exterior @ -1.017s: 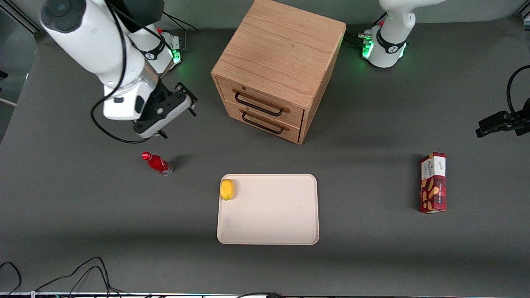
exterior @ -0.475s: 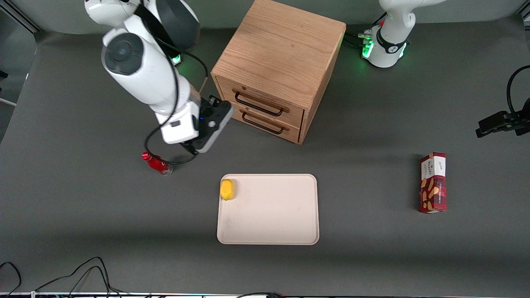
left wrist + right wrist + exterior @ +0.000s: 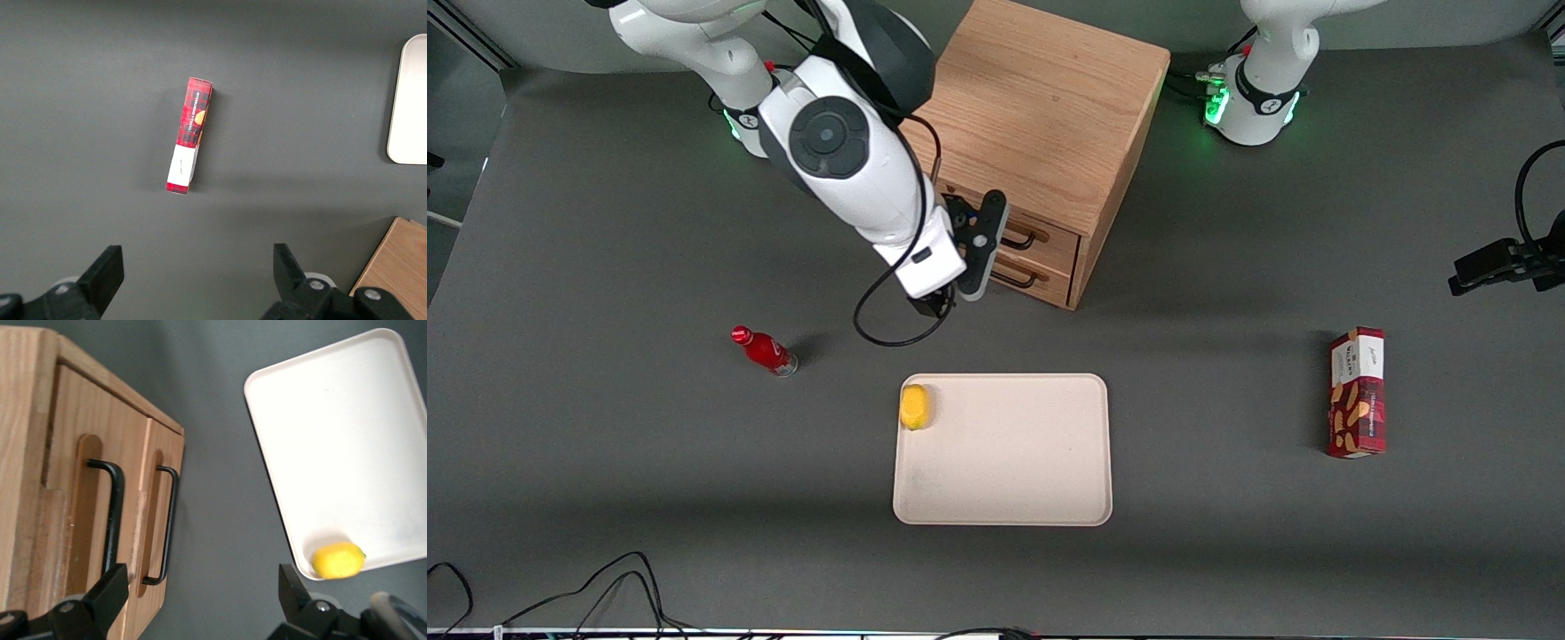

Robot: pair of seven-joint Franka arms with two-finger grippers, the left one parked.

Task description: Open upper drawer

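Note:
The oak cabinet stands at the back of the table with both drawers closed. The upper drawer is mostly covered by my arm in the front view. The right wrist view shows its front and black bar handle just above the lower drawer's handle. My right gripper hangs in front of the drawers, a little nearer the front camera than they are. It is open, its fingers spread wide with nothing held, and it touches neither handle.
A cream tray lies nearer the front camera than the cabinet, with a lemon in one corner. A red bottle lies toward the working arm's end of the table. A red snack box stands toward the parked arm's end.
My right arm has swung from the working arm's end of the table across to the cabinet's front, and now covers most of both drawer fronts. The drawers have not moved.

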